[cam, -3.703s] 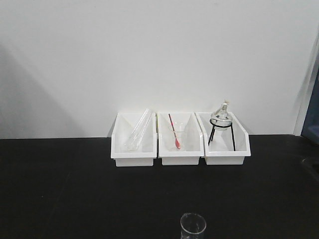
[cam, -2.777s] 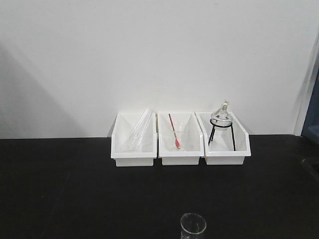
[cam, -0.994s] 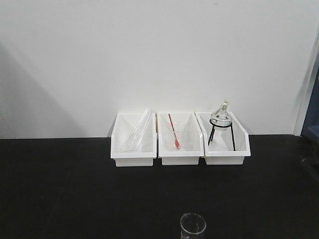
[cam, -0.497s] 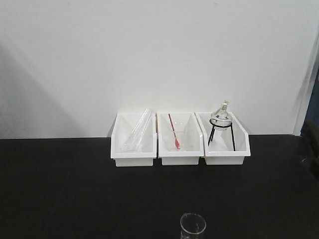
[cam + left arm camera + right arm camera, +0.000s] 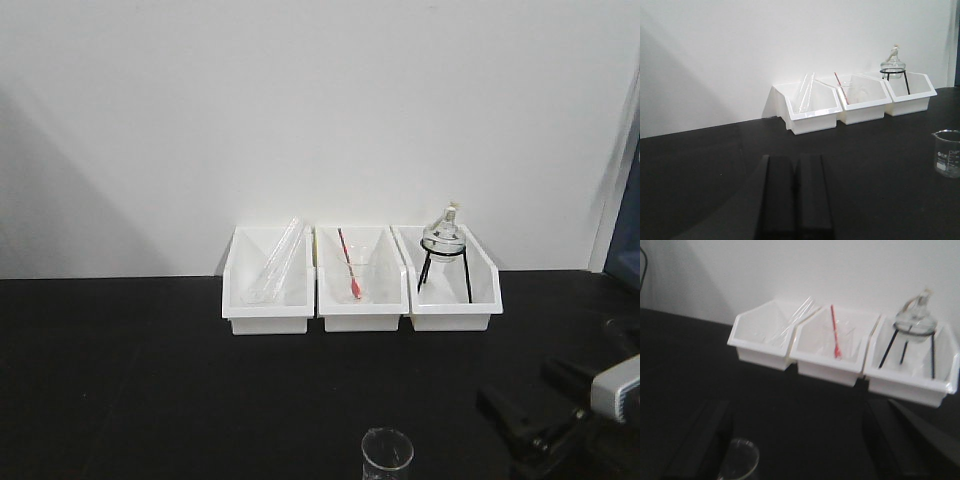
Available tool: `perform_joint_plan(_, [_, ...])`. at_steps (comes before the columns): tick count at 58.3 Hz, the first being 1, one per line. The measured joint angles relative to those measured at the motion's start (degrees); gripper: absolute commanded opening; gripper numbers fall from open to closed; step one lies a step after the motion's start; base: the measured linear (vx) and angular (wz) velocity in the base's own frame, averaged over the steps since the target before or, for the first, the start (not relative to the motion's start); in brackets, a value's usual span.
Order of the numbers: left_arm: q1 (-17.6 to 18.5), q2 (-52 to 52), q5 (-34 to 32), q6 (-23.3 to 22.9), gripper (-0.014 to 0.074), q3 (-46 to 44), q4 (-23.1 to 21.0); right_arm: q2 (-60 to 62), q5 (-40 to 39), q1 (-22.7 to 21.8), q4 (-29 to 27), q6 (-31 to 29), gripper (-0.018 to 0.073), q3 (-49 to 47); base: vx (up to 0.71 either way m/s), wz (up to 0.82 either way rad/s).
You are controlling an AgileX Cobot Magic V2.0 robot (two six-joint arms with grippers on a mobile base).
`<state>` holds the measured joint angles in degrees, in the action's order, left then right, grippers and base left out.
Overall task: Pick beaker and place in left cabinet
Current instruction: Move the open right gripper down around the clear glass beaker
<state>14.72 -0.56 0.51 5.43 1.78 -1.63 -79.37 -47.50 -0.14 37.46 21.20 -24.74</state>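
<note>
left pincer (image 5: 795, 161): two flat black fingers pressed side by side with only a thin seam between them, holding nothing; well above the bench top, well in front of the middle bin and off to its left.
right pincer (image 5: 516, 383): fingers spread wide, nothing between them; well in front of the middle bin and to its right. In its own wrist view the two dark fingers stand below the row of bins.
beaker (image 5: 388, 452): upright on the bench top, well in front of the middle bin and a touch to its right; clear glass, flared rim, faint print on its side in the left wrist view; nothing touches it.
bench top (image 5: 150, 380): black, running from the near edge back under the middle bin.
middle bin (image 5: 362, 312): white, open-topped, holding a cone-shaped glass (image 5: 357, 278) with a red rod (image 5: 346, 262) leaning in it.
left bin (image 5: 268, 312): touching the middle bin's left side; glass tubes (image 5: 277, 260) lean in it.
right bin (image 5: 455, 312): touching the middle bin's right side; a round flask (image 5: 443, 237) sits on a black tripod (image 5: 446, 272) inside.
wall (image 5: 300, 110): plain white, right behind the middle bin.
</note>
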Motion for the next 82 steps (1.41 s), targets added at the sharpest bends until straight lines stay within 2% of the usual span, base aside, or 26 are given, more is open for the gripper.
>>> perform_joint_plan(7, [0.0,0.0,0.0,0.0,0.0001,0.0,0.0,-7.94,-5.64,0.0,2.74,-0.91,0.0575,1.25,0.0,0.0])
perform_joint_plan(14, [0.0,0.0,0.0,0.0,0.0001,0.0,0.0,-16.97,-12.71,0.0,6.36,-4.54,0.0575,1.2,0.0,0.0])
perform_joint_plan(21, [0.0,0.0,0.0,0.0,0.0001,0.0,0.0,-25.63,-16.76,0.0,6.79,-8.74,0.0575,0.91,0.0,0.0])
perform_joint_plan(27, [0.0,0.0,0.0,0.0,0.0001,0.0,0.0,-31.42,-16.89,0.0,7.29,-11.17,0.0575,-0.34,0.0,0.0])
perform_joint_plan(41, [0.0,0.0,0.0,0.0,0.0001,0.0,0.0,-38.24,-17.0,0.0,8.64,-11.78,0.0575,-4.81,0.0,0.0])
perform_joint_plan(73, [0.0,0.0,0.0,0.0,0.0001,0.0,0.0,-41.8,-17.45,0.0,12.35,-11.13,0.0575,-12.3,0.0,0.0])
perform_joint_plan(82, [0.0,0.0,0.0,0.0,0.0001,0.0,0.0,-41.8,-17.45,1.68,11.66,-11.13,0.0584,-13.12,0.0,0.0])
